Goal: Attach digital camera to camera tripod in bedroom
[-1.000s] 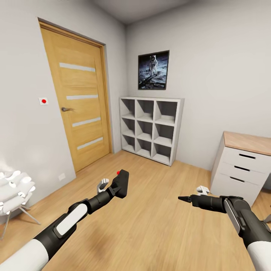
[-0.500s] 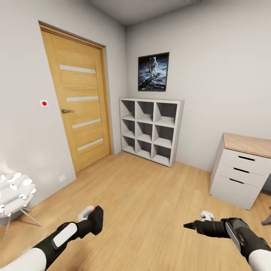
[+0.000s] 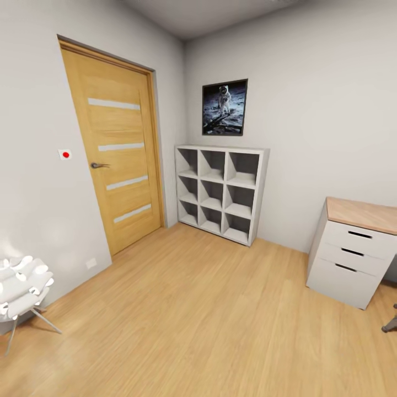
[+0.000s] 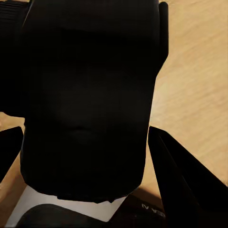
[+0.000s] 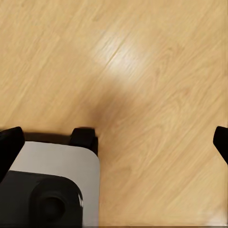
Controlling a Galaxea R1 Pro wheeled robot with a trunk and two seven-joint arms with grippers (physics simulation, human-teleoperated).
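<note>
My left pincer [image 4: 85,142] clamps the digital camera [image 4: 90,95]; my right pincer [image 5: 114,137] gapes empty over the floor [image 5: 156,71]. I should keep it level while seeking the tripod.

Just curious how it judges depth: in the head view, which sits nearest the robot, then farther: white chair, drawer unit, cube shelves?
1. White chair, near left, beside the wall.
2. Drawer unit, right side.
3. Cube shelves, far corner.
</note>
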